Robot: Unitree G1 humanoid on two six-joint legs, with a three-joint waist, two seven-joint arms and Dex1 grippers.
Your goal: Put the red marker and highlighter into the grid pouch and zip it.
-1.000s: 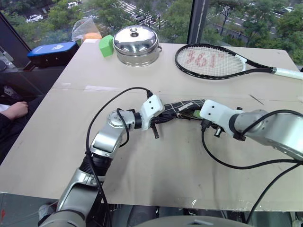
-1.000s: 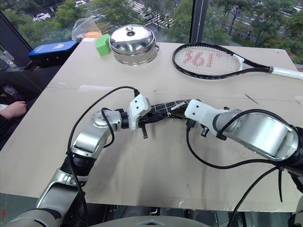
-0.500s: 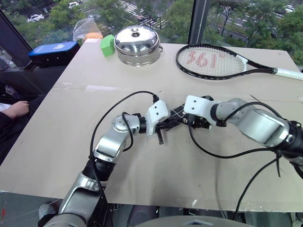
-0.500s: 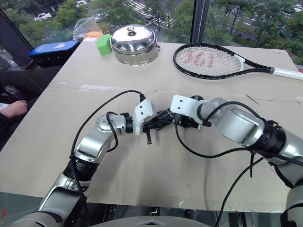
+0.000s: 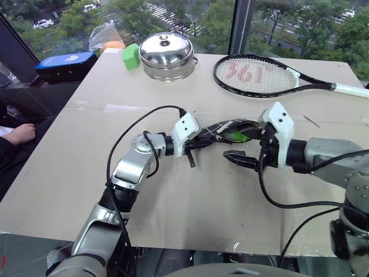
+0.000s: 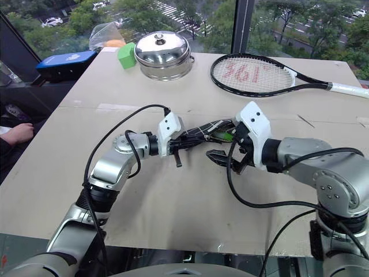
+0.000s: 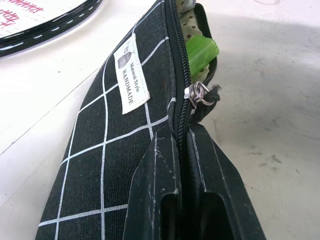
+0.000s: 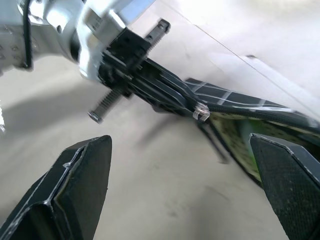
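Grid pouch (image 7: 115,130) pinched in left end effector (image 7: 186,150), highlighter (image 7: 201,54) inside.

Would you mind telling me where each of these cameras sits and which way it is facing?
Left eye and right eye views: on the head, looking forward and down over the table; both arms show, left gripper clamped on the grid pouch, right gripper open.
Left wrist view: on the left wrist, looking along its shut fingers at the grid pouch, highlighter inside.
Right wrist view: on the right wrist, between its spread fingers, facing the left gripper.
Shared: the pouch shows in all views.
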